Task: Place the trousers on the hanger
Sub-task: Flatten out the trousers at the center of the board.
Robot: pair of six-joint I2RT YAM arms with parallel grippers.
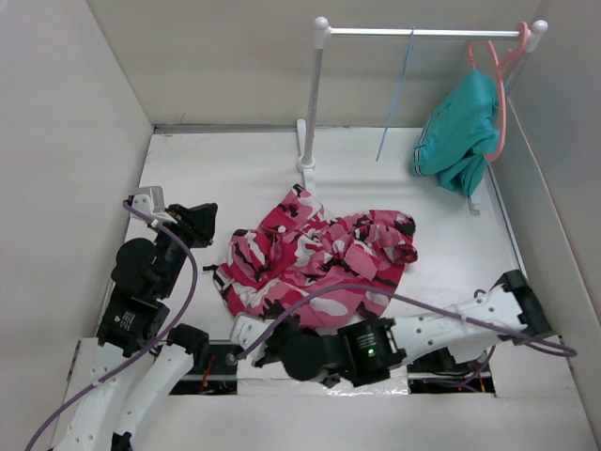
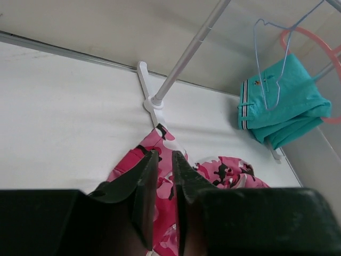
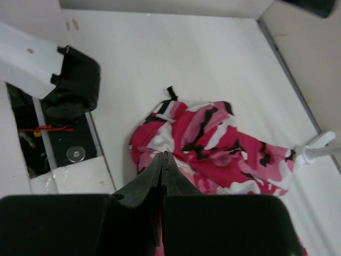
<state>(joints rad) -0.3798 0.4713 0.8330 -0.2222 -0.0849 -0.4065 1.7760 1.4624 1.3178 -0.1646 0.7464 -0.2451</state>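
Before grasp: right gripper [image 3: 164, 158] closed, empty, well above trousers [image 1: 319, 258]; left gripper [image 2: 164, 160] narrow-gapped, hold unclear. Next: grasp trousers, lift toward hanger [image 1: 396, 89].

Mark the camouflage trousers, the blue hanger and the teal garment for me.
Pink camouflage fabric trousers [image 1: 319, 258]: top view, heap centre.
Thin pale-blue hanger [image 1: 398, 92]: top view, mid-length.
Plain teal cloth garment [image 1: 460, 132]: top view, upper fold.

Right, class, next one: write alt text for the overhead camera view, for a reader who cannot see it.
Pink camouflage trousers lie crumpled on a white table, the left arm beside them and the right arm reaching along their near edge. Behind them, a rail holds an empty pale-blue hanger and a teal garment on a coral hanger.
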